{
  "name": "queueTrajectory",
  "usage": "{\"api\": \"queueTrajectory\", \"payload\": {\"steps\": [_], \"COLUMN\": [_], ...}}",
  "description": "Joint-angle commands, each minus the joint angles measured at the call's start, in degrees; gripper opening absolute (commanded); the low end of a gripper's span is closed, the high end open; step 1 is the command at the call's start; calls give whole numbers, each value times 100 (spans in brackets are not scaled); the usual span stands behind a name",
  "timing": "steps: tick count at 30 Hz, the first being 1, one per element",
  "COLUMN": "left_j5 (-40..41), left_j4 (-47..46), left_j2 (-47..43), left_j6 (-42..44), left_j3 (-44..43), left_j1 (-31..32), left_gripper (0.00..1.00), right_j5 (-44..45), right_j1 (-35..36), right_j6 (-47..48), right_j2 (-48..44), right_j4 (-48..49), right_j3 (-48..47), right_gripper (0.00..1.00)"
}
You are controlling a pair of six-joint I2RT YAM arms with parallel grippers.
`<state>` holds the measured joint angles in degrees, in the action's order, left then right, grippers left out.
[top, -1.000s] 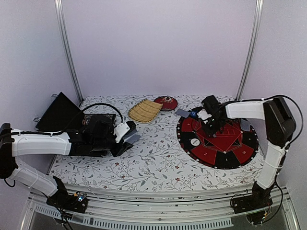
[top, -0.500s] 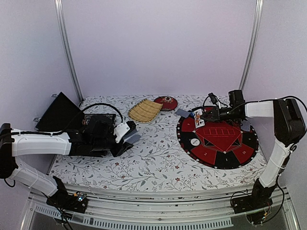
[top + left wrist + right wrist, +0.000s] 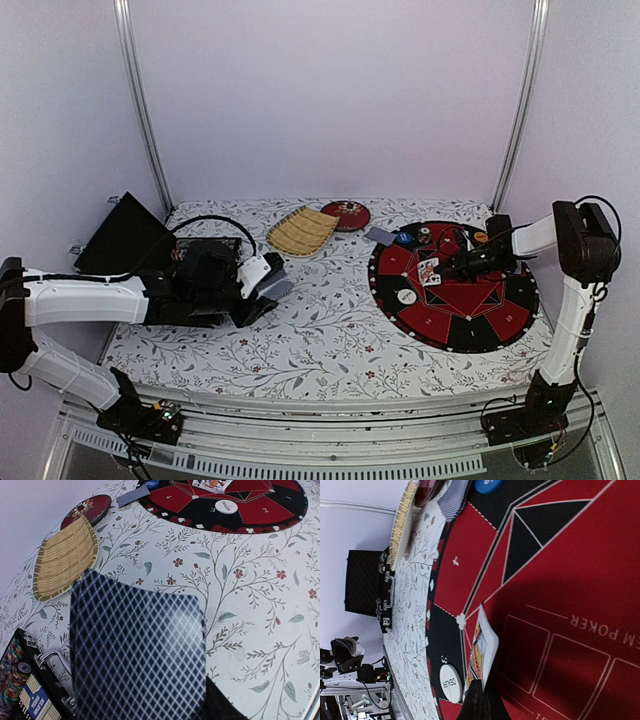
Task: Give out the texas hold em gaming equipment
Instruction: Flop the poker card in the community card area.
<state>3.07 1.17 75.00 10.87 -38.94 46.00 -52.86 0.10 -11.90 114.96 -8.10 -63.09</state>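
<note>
Pinching a face-up card [image 3: 429, 271] by one end, the right gripper [image 3: 447, 267] keeps its fingers pressed together on it at the left half of the round poker mat [image 3: 480, 322], on the tabletop's right side; whether the card touches the felt is unclear. A white dealer button [image 3: 406, 297] lies near the mat's near-left rim, and a blue chip [image 3: 403, 240] and a face-down card [image 3: 379, 236] sit at its far-left edge. The left gripper [image 3: 264, 291] clamps the blue-backed deck [image 3: 135, 650] near the tabletop's left edge, beside the open chip case [image 3: 205, 262]
</note>
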Motion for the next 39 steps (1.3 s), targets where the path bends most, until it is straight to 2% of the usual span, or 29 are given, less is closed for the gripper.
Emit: {"api": "queueTrajectory", "payload": {"steps": [1,8,18,39], "left_j5": [-61,-46,-36,-4], "left_j4": [-83,-86,-48,-64], "left_j2": [-100,-84,-72,-106], "left_j6": [20,15,29,20], "left_j3": [-43,-44,-73,-26], "left_j1": [-74,-74,-75,-76], "left_gripper": [50,50,50,50], "right_j5": [968,2194,2318,2050], "right_j1": [-1,190,661,904], "right_j6": [292,573,771,282], "right_j2": [47,103,481,375], "right_j4": [-547,-1236,-1661,-1299], "right_j3": [-234,-581,-1346,-1075], "right_gripper": [2,2,2,3]}}
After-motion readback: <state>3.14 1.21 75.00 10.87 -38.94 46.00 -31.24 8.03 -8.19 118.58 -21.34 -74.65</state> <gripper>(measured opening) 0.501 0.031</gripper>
